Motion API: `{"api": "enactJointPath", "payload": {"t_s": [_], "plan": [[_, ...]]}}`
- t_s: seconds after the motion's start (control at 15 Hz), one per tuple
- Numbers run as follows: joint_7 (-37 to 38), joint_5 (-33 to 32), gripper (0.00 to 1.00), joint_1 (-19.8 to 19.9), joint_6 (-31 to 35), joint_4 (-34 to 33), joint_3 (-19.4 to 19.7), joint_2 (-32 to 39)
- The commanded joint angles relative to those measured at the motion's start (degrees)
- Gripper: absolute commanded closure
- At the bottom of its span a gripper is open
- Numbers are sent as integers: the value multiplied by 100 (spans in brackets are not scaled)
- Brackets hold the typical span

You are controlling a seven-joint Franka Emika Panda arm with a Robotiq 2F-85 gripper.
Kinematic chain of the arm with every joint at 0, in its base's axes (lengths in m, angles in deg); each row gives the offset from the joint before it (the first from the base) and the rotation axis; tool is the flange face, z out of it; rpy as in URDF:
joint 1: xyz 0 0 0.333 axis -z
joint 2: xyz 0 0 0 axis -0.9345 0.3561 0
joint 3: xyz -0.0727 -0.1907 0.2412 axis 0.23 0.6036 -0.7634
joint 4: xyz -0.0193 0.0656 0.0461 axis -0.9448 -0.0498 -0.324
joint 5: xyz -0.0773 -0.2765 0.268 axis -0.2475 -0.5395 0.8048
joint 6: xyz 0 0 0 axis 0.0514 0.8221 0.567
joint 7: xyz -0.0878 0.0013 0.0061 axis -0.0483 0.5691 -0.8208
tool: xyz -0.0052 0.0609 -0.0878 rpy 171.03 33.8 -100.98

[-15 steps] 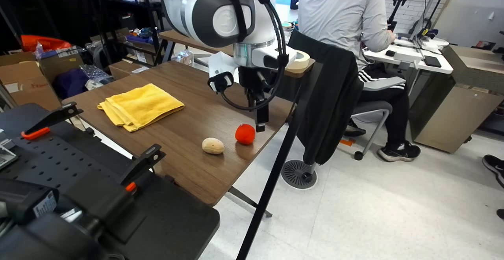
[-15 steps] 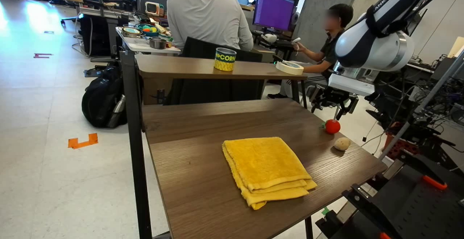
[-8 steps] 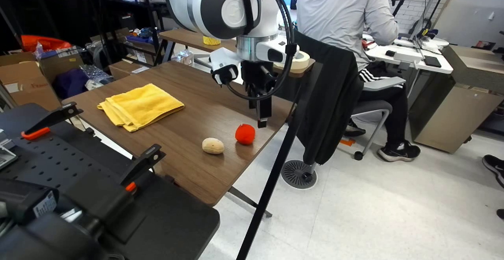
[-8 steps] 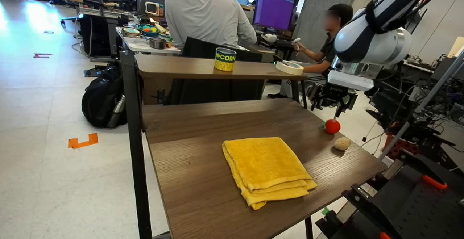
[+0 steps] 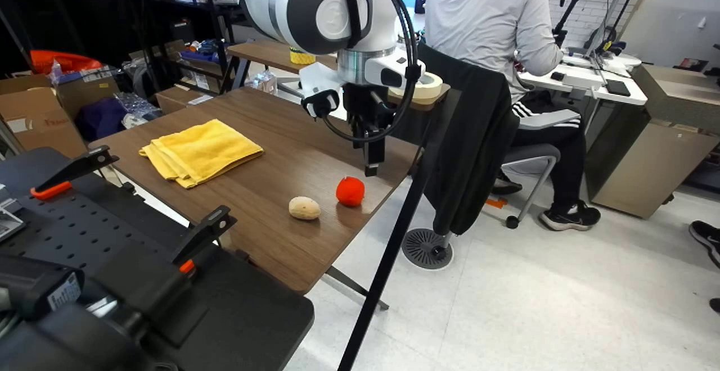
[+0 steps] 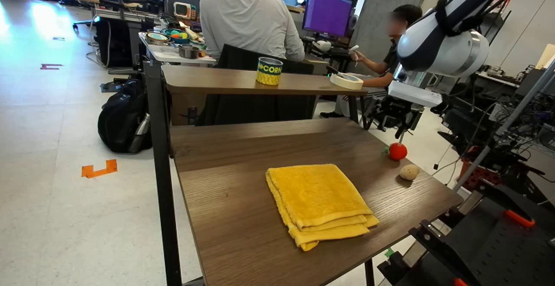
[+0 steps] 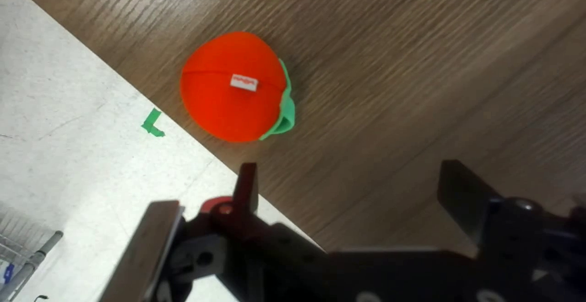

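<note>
My claw (image 7: pixel 349 169) hangs above the bench (image 7: pixel 389 87) with its fingers (image 7: pixel 247 185) spread wide, holding nothing. Nearest to me is a red plush tomato (image 7: pixel 229 100), resting on the bench close to its edge. In the wrist view it lies ahead of the gap and off to the left, more in line with the finger on that side than with the middle, and a strip of bench shows between that finger and it. It is round, so I make out no long axis; it rests on its side, green leaf cap (image 7: pixel 287 103) facing right in that view, white tag (image 7: pixel 244 82) upward. In both exterior views a pale potato (image 5: pixel 304 208) sits near the tomato, not touching it; a folded yellow towel (image 6: pixel 321 199) lies well apart. A raised shelf (image 6: pixel 208 76) along one side carries a corn can (image 6: pixel 269 73) and a roll of masking tape (image 6: pixel 347 81).
</note>
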Motion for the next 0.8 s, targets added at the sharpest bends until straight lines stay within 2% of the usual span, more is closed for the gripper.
{"api": "enactJointPath", "payload": {"t_s": [0.0, 0.33, 0.73], "plan": [[171, -237, 0, -262, 49, 133, 254, 137], [186, -524, 0, -496, 459, 649, 657, 181], [-94, -452, 0, -356, 621, 1058, 672, -175]]}}
